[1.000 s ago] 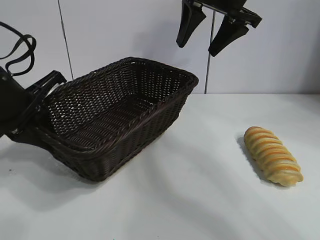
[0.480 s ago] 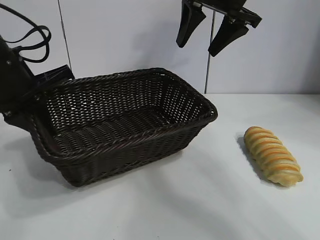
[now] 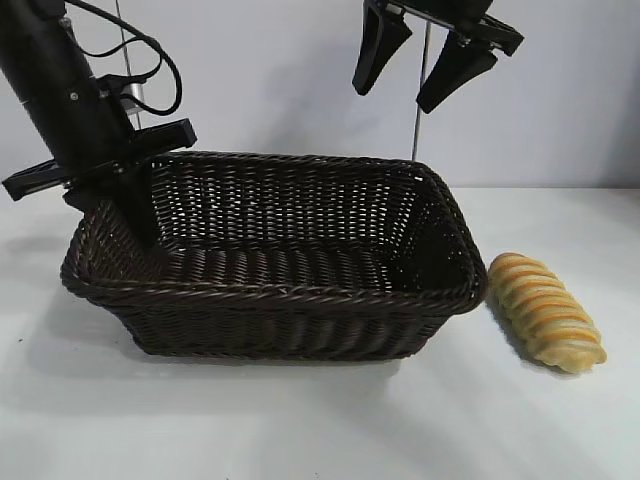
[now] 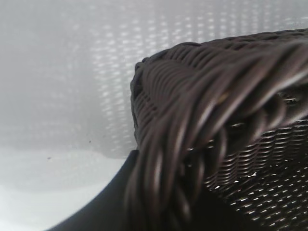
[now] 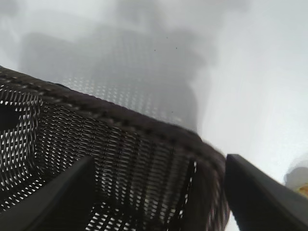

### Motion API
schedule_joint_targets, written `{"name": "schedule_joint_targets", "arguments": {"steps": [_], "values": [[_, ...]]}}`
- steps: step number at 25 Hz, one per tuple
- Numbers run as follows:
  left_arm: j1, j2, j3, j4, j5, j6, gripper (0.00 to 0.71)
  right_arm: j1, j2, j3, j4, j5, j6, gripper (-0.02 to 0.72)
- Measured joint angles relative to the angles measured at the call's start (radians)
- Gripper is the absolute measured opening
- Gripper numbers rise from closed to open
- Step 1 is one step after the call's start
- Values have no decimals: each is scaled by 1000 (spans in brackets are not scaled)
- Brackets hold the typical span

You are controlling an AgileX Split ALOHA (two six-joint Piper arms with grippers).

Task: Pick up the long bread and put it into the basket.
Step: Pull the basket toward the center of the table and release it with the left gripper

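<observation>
Swung round since the earlier exterior frames, the basket (image 3: pixel 275 260) now lies with its long side facing the camera and fills the centre of the frame, where a second ago it sat skewed toward the left with one corner pointing away. Its right end has come close to the long bread (image 3: pixel 546 311), which has not shifted and still lies on the white table (image 3: pixel 320 420) at the right of the frame, just beside the basket's right wall but outside it.

Doing the turning is the left end effector (image 3: pixel 128 205), at the upper left of the exterior frame. It is clamped on the basket's braided rim at the back left corner, one finger reaching down inside the wall. In the left wrist view the thick braid (image 4: pixel 202 130) crosses right in front of the lens, which fits a pinch on the rim.

At the top centre of the exterior frame, the right end effector (image 3: pixel 425 60) hangs high above the basket's right end with its jaws spread wide and nothing between them; it has not moved.

For the task, the receptacle now sits nearer the loaf, so the carry should be short. The bread itself is untouched, and picking it up is not yet begun.
</observation>
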State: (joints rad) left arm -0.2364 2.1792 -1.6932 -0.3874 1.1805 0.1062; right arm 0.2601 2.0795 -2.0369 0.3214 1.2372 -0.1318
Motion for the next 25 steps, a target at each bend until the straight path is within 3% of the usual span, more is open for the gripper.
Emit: {"name": "schedule_joint_targets", "arguments": {"steps": [17, 25], "values": [[38, 46, -1, -6, -5, 1, 127, 0, 0, 0, 1, 1, 1, 540], [40, 46, -2, -19, -5, 1, 487, 0, 0, 0, 1, 1, 1, 540]]}}
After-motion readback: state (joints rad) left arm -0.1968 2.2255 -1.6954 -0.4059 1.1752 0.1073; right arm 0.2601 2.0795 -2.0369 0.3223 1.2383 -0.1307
